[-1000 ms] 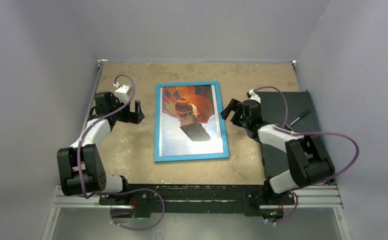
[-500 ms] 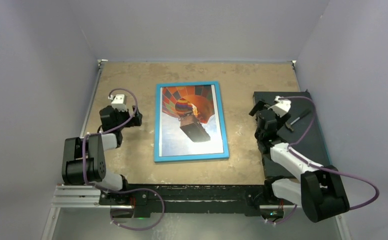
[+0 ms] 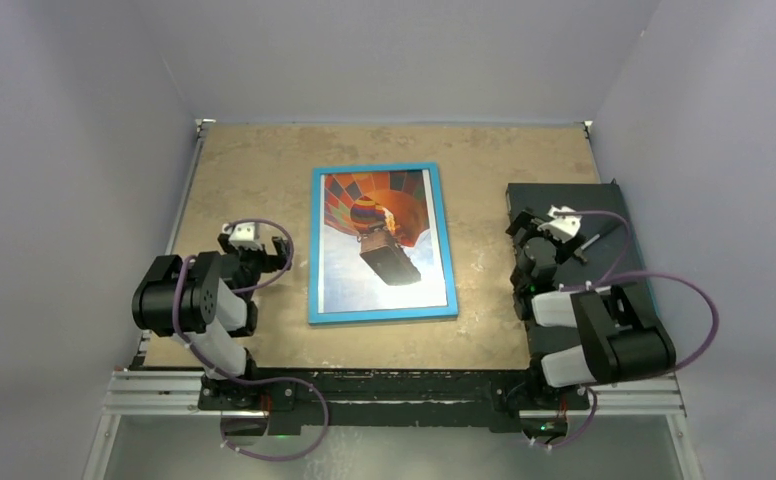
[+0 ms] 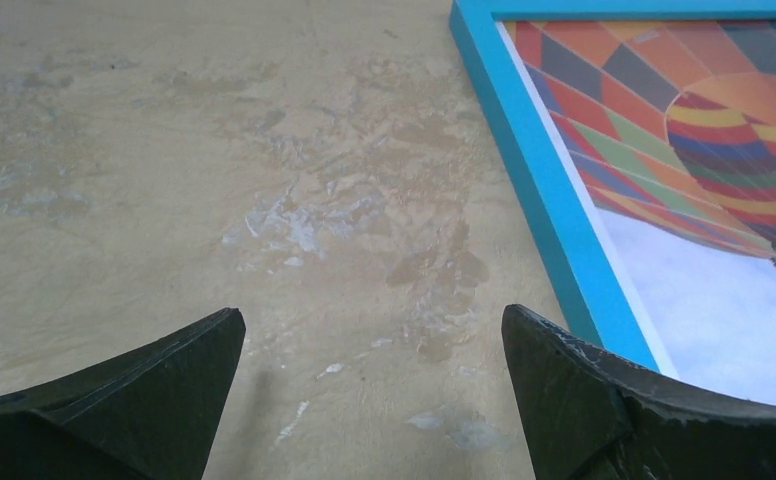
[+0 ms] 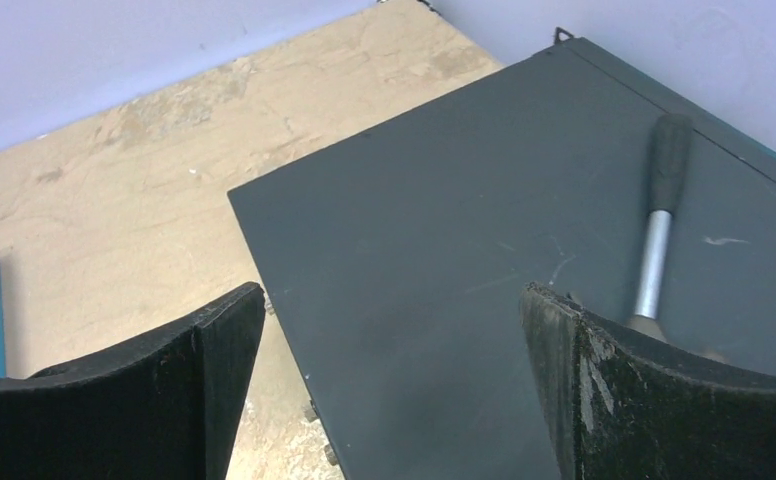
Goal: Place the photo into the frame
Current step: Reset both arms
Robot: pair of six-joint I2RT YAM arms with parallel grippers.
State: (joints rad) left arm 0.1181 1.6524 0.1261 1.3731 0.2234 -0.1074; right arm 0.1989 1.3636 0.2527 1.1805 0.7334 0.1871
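Left tool (image 4: 369, 318) gapes just left of frame (image 4: 536, 175), photo (image 4: 664, 120) inside.

The left arm (image 3: 192, 300) is folded near its base; the left gripper (image 4: 372, 325) sits low, jaws wide apart, empty. The right arm (image 3: 604, 338) is folded likewise; the right gripper (image 5: 392, 300) has jaws wide apart, empty.

We see a table (image 3: 254, 160) with a sandy-brown top, worn and blotched with paler patches. Three plain walls of pale lilac-grey close it in: the back wall (image 3: 384, 60) at 12 o'clock, the left wall (image 3: 54, 150) at 9 o'clock and the right wall (image 3: 724, 120) at 3 o'clock. At 6 o'clock an aluminium rail (image 3: 164, 396) runs along the table edge, and beyond it lies a grey surface (image 3: 414, 452), lower down. The light is soft and even.
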